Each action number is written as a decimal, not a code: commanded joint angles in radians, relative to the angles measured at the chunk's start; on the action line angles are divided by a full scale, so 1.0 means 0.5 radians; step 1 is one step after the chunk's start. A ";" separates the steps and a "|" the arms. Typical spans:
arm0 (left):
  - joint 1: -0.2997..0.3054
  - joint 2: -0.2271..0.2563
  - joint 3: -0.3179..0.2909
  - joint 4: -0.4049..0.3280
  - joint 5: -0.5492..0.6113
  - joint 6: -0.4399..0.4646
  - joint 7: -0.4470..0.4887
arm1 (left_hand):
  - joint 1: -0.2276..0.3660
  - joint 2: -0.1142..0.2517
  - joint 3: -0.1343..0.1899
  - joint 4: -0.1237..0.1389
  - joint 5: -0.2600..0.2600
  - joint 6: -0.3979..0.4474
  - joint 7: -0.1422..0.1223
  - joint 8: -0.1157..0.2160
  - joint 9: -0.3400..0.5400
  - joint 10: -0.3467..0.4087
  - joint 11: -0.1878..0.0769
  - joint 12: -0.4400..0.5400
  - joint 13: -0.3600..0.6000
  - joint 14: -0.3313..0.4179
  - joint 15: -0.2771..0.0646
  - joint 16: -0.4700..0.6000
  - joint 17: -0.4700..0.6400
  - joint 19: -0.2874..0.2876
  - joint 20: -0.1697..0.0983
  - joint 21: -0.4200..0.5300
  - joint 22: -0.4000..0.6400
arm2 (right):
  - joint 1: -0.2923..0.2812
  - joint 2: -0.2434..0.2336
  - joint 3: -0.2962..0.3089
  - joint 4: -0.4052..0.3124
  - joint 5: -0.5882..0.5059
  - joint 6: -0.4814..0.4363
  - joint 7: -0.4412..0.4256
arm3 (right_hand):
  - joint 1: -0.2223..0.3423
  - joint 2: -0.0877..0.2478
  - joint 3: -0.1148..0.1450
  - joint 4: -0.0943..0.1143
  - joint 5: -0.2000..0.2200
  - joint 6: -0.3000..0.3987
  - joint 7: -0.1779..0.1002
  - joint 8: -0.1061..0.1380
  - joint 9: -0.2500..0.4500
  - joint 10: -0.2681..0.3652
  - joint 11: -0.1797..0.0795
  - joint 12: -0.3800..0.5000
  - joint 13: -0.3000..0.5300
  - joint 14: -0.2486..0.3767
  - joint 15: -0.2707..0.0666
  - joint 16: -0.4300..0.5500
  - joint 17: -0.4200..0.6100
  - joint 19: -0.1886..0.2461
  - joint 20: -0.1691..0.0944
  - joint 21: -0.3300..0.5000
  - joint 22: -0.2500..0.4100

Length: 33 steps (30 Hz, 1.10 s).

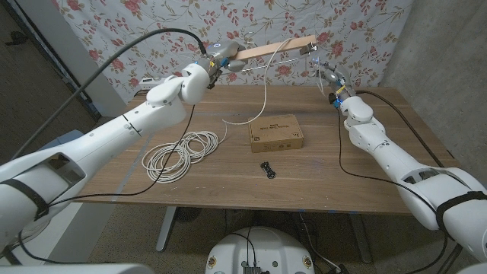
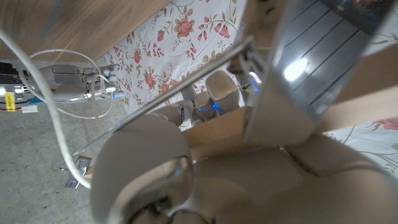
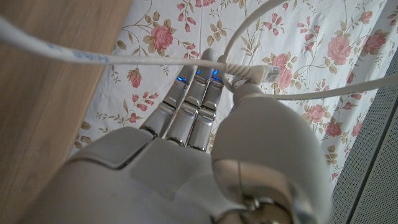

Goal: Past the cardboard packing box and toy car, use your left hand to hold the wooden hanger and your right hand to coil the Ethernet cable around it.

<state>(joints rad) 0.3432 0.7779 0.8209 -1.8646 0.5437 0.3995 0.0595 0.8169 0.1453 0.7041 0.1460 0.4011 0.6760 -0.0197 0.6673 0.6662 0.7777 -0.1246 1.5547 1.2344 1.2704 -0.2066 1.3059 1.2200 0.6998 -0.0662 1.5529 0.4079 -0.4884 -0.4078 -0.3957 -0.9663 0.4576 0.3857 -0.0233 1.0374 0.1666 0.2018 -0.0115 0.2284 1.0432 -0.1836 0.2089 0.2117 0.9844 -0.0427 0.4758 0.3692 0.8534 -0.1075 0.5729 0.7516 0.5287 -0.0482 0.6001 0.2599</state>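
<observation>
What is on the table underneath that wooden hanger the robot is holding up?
Below the raised wooden hanger lie a cardboard box, a small black toy car and the coiled cable. One strand rises toward the hanger. The box is closed, so its contents stay hidden.

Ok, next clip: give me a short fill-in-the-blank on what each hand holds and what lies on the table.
1. The left hand holds the wooden ____ up above the table's far edge.
2. The right hand pinches the plug end of the white Ethernet ____.
3. Most of that cable still lies in a ____ on the table, on the robot's left.
4. The toy car lies nearer the robot than the cardboard ____.

Missing words: hanger; cable; coil; box
</observation>
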 commanded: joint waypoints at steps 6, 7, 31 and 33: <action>-0.120 -0.133 0.161 0.098 0.357 0.192 -0.087 | 0.002 0.023 -0.003 -0.010 0.011 0.007 -0.003 0.024 0.001 0.012 0.007 0.019 0.008 -0.005 0.003 0.019 0.004 -0.008 -0.077 0.013 0.003 | -0.287 -0.004 0.017 -0.114 0.160 0.111 0.175 | -0.010 0.001 0.009 0.001 -0.009 0.240 0.245 0.012 0.008 0.007 0.015 -0.010 0.011 0.011 -0.197 0.000 0.012 -0.021 0.003 0.022 0.000; -0.126 -0.155 0.183 0.107 0.413 0.234 -0.079 | 0.002 0.023 -0.003 -0.010 0.011 0.006 -0.003 0.024 0.001 0.010 0.009 0.019 0.008 -0.005 0.003 0.018 0.001 -0.008 -0.076 0.012 0.001 | -0.317 -0.007 0.020 -0.130 0.185 0.109 0.203 | -0.010 0.000 0.008 0.001 -0.009 0.241 0.247 0.011 0.007 0.009 0.019 -0.010 0.013 0.012 -0.197 -0.001 0.013 -0.022 0.003 0.024 -0.001; -0.129 -0.412 0.289 0.345 0.837 0.607 0.077 | 0.001 0.032 -0.002 -0.011 0.009 -0.007 -0.007 0.052 0.009 0.028 -0.013 0.021 0.010 0.012 0.002 0.034 0.004 0.009 -0.084 0.016 -0.002 | -0.459 -0.191 -0.005 -0.292 0.364 0.079 0.764 | -0.005 -0.002 0.011 -0.007 -0.015 0.251 0.263 0.013 0.012 0.038 0.042 -0.020 0.012 0.035 -0.192 0.006 0.036 -0.023 0.032 0.063 -0.009; -0.140 -0.418 0.297 0.361 0.842 0.604 0.062 | 0.001 0.032 -0.002 -0.011 0.008 -0.006 -0.003 0.053 0.006 0.027 -0.015 0.021 0.010 0.011 0.002 0.034 0.005 0.010 -0.086 0.014 -0.005 | -0.485 -0.209 0.008 -0.320 0.372 0.095 0.769 | -0.003 -0.003 0.011 -0.009 -0.015 0.253 0.264 0.013 0.011 0.040 0.044 -0.022 0.011 0.038 -0.193 0.008 0.040 -0.023 0.034 0.067 -0.010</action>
<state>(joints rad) 0.2901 0.6016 0.9512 -1.7289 0.8856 0.6459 0.0913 0.8145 0.1518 0.7041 0.1460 0.4005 0.6689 -0.0230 0.6847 0.6692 0.7821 -0.1287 1.5608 1.2344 1.2722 -0.2048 1.3168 1.2201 0.6998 -0.0662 1.5572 0.4033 -0.6828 -0.4681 -0.4017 -1.0696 0.6114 0.4210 0.2831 1.0378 0.1662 0.2016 -0.0118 0.2207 1.0431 -0.1836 0.2099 0.2113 1.0008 -0.0262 0.4681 0.3732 0.8628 -0.1092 0.5729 0.7671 0.5162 -0.0357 0.6260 0.2553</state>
